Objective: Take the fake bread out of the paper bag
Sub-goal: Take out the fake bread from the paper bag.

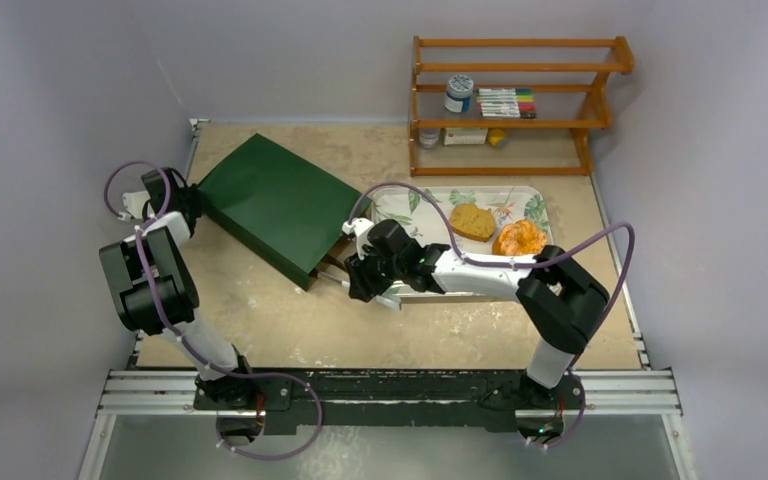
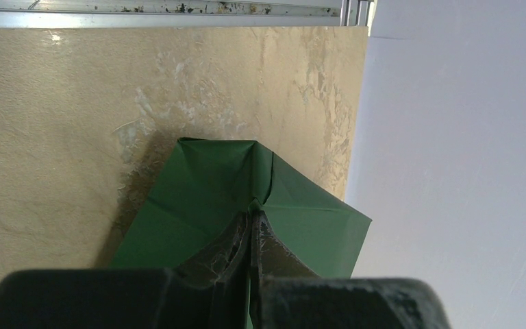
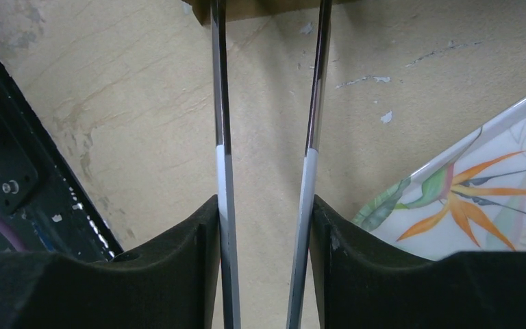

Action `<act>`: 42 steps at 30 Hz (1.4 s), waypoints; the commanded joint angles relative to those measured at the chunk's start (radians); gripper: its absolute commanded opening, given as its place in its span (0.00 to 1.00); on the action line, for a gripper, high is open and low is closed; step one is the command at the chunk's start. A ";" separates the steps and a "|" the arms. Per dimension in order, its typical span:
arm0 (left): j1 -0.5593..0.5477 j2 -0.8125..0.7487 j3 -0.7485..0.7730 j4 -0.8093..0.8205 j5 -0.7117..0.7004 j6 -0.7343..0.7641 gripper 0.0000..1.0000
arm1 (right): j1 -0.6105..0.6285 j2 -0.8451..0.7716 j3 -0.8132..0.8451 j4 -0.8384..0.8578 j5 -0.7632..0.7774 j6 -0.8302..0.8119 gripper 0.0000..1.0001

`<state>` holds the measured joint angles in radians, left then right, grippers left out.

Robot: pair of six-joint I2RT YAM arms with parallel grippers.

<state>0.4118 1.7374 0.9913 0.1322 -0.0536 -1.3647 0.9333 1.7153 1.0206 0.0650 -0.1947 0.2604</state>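
The dark green paper bag [image 1: 275,205] lies on its side at the table's back left, its brown mouth facing the right arm. My left gripper [image 1: 192,195] is shut on the bag's folded far end [image 2: 205,185], the jaws pinching a green fold [image 2: 255,214]. My right gripper [image 1: 360,275] is partly open around metal tongs [image 3: 220,103], whose two arms stay apart and reach the bag's brown mouth [image 3: 260,7]. A tan bun [image 1: 471,221] and a crinkly orange pastry [image 1: 519,238] lie on the floral tray [image 1: 400,205]. The baguette and croissant are out of view.
The tray's corner [image 3: 493,185] lies just right of the tongs. A wooden shelf [image 1: 520,100] with a jar and markers stands at the back right. Grey walls enclose the table; a metal rail runs along the near edge.
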 commanded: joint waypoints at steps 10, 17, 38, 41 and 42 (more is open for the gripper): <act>-0.009 0.013 0.026 0.029 0.028 0.012 0.00 | 0.004 0.043 0.089 0.040 0.016 -0.031 0.50; -0.013 0.013 0.016 0.036 0.028 0.009 0.00 | 0.004 0.106 0.142 0.027 0.034 -0.039 0.51; -0.027 0.023 -0.036 0.101 -0.025 -0.034 0.00 | 0.011 0.092 0.230 -0.165 0.143 -0.059 0.18; -0.032 0.014 -0.062 0.128 -0.048 -0.061 0.00 | 0.011 0.035 0.188 -0.194 0.156 -0.054 0.17; -0.034 0.010 -0.072 0.134 -0.058 -0.071 0.00 | 0.011 0.015 0.176 -0.203 0.158 -0.053 0.16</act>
<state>0.3916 1.7542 0.9520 0.2066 -0.0723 -1.3941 0.9455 1.8503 1.2259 -0.0994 -0.0864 0.2123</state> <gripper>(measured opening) 0.006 0.415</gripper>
